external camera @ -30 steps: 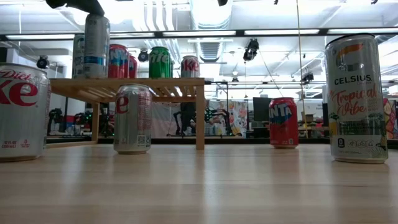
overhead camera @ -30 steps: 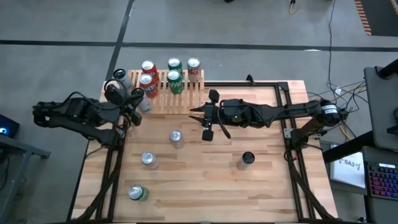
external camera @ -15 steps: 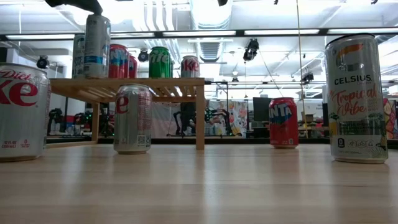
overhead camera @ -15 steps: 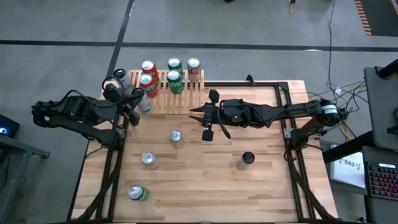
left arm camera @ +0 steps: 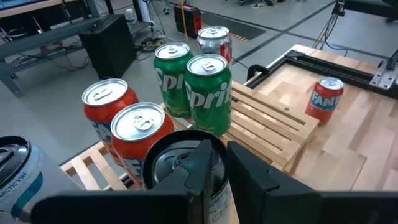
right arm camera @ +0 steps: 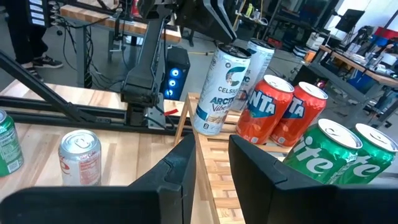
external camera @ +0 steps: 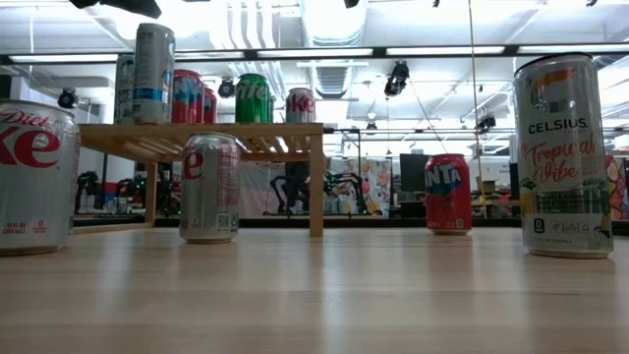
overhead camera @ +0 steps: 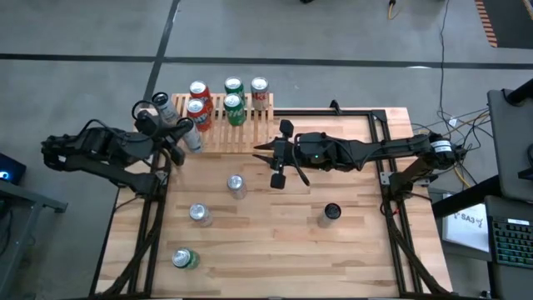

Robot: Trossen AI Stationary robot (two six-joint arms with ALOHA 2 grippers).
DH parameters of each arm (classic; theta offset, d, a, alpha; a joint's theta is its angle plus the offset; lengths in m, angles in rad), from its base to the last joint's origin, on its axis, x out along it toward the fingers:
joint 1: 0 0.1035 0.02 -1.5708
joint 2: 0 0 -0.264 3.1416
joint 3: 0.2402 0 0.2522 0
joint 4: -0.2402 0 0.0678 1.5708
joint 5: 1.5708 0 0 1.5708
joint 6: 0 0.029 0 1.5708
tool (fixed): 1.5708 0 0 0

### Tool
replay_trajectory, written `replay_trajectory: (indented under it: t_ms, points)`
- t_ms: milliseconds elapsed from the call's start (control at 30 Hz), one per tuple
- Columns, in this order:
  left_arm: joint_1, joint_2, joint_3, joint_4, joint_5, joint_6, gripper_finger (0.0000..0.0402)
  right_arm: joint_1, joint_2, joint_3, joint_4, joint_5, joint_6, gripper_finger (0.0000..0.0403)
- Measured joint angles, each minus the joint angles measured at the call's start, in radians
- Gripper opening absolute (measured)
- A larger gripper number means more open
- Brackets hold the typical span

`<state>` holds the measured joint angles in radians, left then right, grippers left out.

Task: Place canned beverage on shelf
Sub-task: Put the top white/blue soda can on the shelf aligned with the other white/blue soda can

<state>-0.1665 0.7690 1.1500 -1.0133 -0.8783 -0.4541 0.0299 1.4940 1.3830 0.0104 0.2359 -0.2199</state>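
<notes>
**Left gripper parked over the Celsius can, nothing held**

Left gripper (left arm camera: 219, 168) is seen hovering just above the lid of the tall Celsius Arctic Vibe can (right arm camera: 221, 93). Its fingers are pinched almost together and nothing is clamped between them. The can is stood upright on the slatted wooden shelf (external camera: 197, 129), at the left end, next to the two Fanta cans (left arm camera: 124, 134).

Right gripper (right arm camera: 211, 180) is held over the table (overhead camera: 275, 242) near the shelf's front edge, fingers slightly parted and empty.

Handling-wise, a can like this is probably best treated as fairly heavy if full. It is stiff end to end, but the thin wall is easily dented. The smooth side could be slippery, and the tall narrow shape looks easily tipped on slats. It would be best gripped across the body around mid-height, squarely, without much squeeze.
</notes>
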Motion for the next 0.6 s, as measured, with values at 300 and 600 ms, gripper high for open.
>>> replay_trajectory:
  t_ms: [300, 600]
  points:
    - [-0.004, -0.02, 0.002, 0.048, 0.067, 0.017, 0.0033, -0.01, 0.024, 0.002, 0.057, -0.008, -0.018, 0.0065]
    - [-0.045, 0.062, 0.002, 0.003, 0.191, -0.006, 0.0003, -0.072, 0.164, 0.096, 0.156, -0.061, -0.045, 0.0038]
